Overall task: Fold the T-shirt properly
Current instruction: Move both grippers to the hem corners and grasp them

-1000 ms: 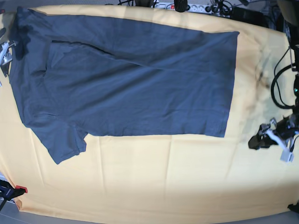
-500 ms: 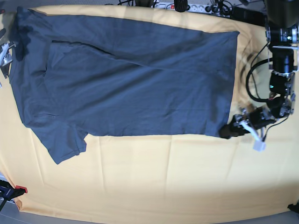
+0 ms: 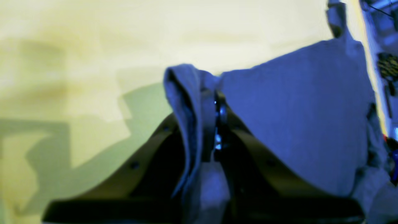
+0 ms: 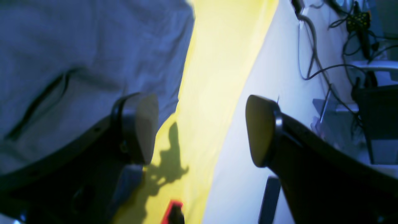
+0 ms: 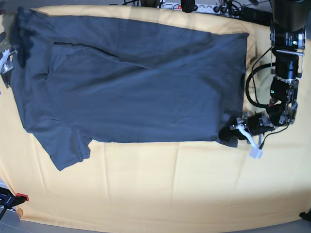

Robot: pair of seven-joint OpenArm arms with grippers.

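Note:
The dark slate-blue T-shirt (image 5: 136, 87) lies flat on the yellow-orange cloth (image 5: 170, 184), neck end at the left, hem at the right, one sleeve sticking out at the front left. My left gripper (image 5: 228, 135) is at the hem's front right corner and is shut on a bunched fold of it. The left wrist view shows that gripper (image 3: 214, 124) pinching the T-shirt (image 3: 295, 118). My right gripper (image 5: 5, 60) is at the table's left edge by the neck end. In the right wrist view it (image 4: 202, 129) is open and empty, beside the T-shirt (image 4: 77, 46).
A power strip and cables (image 5: 194, 7) lie along the back edge. A red-and-black clamp (image 5: 14, 198) sits at the front left corner. Cables (image 4: 326, 62) hang beyond the table's left edge. The left arm's links and cables (image 5: 284, 63) stand at the right.
My left gripper has moved left from the table's right edge to the hem's front corner and shut on it, bunching that corner. The right gripper has stayed put.

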